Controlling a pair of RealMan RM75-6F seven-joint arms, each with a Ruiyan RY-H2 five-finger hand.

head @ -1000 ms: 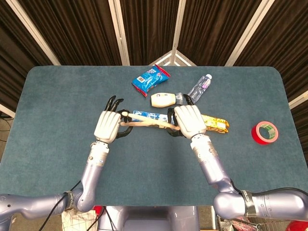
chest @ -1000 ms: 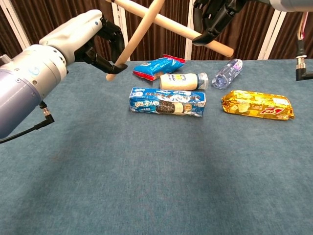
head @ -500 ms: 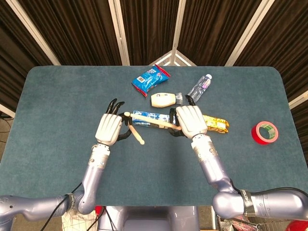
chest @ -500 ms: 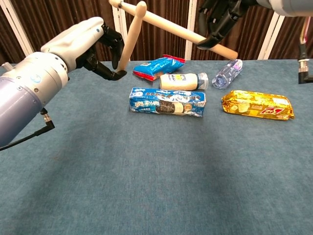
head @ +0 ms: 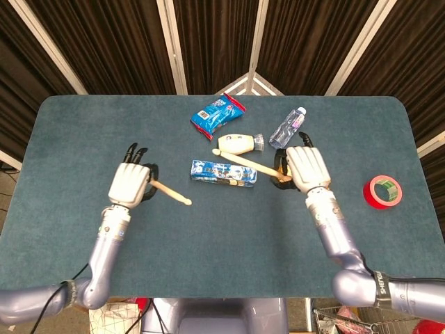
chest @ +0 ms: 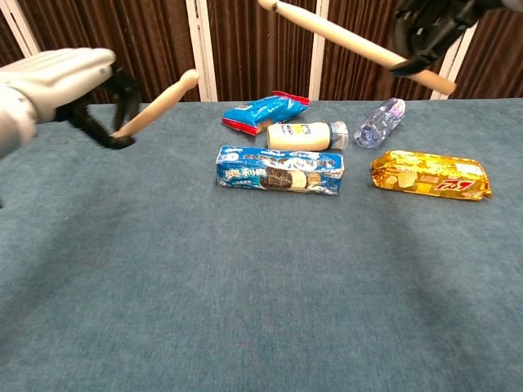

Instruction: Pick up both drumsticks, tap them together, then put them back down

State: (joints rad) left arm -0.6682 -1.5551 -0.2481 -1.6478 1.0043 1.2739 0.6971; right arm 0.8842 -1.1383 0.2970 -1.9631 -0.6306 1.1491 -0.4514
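Note:
My left hand (head: 129,183) (chest: 57,82) grips one wooden drumstick (head: 170,194) (chest: 157,102) by its butt, held above the left part of the table with the tip pointing right. My right hand (head: 304,168) (chest: 427,28) holds the other drumstick (head: 245,163) (chest: 343,37) up in the air, its tip reaching left over the blue biscuit pack (head: 223,172) (chest: 279,170). The two sticks are well apart and do not touch.
On the blue-green table (head: 83,132) lie a blue snack bag (head: 217,113) (chest: 265,112), a cream bottle (head: 238,144) (chest: 304,135), a clear water bottle (head: 288,126) (chest: 380,122) and a gold wrapped pack (chest: 431,175). A red tape roll (head: 384,191) sits at the right edge.
The sticks were crossed and touching over the biscuit pack; both hands have since swung outward, left hand to the left and right hand to the right, separating the sticks.

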